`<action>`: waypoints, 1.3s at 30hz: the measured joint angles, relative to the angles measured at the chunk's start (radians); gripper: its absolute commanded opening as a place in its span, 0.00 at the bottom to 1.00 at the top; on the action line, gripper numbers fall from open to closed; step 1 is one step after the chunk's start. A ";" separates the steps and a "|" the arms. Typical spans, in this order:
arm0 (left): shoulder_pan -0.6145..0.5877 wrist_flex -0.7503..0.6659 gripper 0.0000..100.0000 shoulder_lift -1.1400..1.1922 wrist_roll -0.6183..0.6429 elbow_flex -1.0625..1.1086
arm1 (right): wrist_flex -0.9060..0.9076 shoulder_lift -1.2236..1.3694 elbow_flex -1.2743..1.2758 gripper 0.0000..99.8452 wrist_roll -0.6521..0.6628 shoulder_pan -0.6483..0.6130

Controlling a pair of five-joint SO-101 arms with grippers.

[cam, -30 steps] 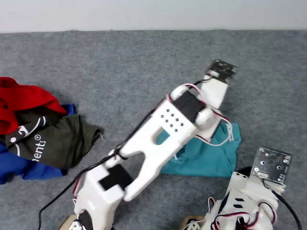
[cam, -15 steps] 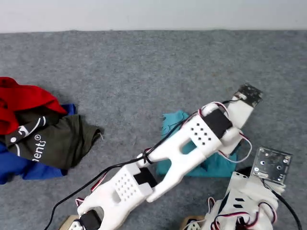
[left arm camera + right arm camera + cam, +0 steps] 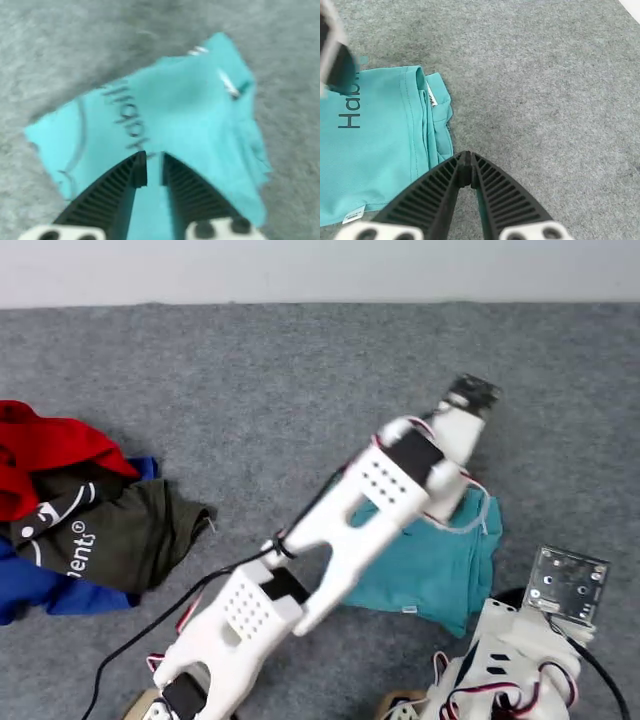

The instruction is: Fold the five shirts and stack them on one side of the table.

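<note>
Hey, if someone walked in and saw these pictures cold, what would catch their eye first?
Probably the long white left arm, stretched diagonally across the grey table, its gripper over the bright teal shirt on the right side. Next, the crumpled heap at the left edge: a red shirt, a dark olive shirt and a blue shirt underneath.

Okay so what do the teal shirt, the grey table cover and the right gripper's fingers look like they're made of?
Teal shirt: thin matte fabric, probably a cotton knit; soft folds, stitched hem.
Table cover: grey felt or low-pile carpet, fuzzy and flecked.
Fingers of the right gripper: matte black plastic with ridged faces, possibly printed.
</note>
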 measured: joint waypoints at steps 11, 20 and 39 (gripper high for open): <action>-0.037 -0.064 0.01 0.086 -0.028 0.044 | 0.000 0.000 0.000 0.01 0.000 0.000; -0.057 -0.132 0.01 0.176 -0.028 0.011 | 0.000 0.000 0.000 0.01 0.000 0.000; -0.339 0.000 0.01 -0.299 -0.101 0.215 | -0.028 0.049 0.002 0.14 0.000 0.000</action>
